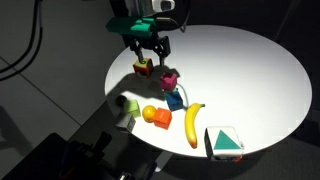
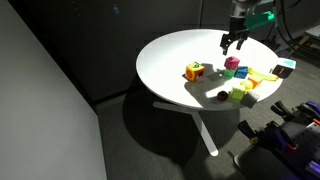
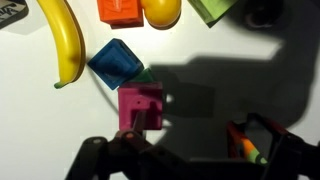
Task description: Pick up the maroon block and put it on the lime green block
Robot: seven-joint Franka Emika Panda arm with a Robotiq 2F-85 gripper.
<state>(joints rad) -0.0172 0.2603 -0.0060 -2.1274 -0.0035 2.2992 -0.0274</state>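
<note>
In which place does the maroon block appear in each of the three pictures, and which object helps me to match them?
Exterior view: the maroon block sits left of centre, just below and right of the pincer.
Exterior view: it is at the upper right, under the pincer.
Wrist view: it is at the lower centre, below the blue cube.
Shared landmark: the banana.

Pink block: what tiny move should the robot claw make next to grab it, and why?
Probably shift the gripper sideways until it hangs right over the maroon block. Its jaws are open and empty, and in the wrist view the block sits off-centre, not lined up between them, so going straight down now would likely miss it.
</note>
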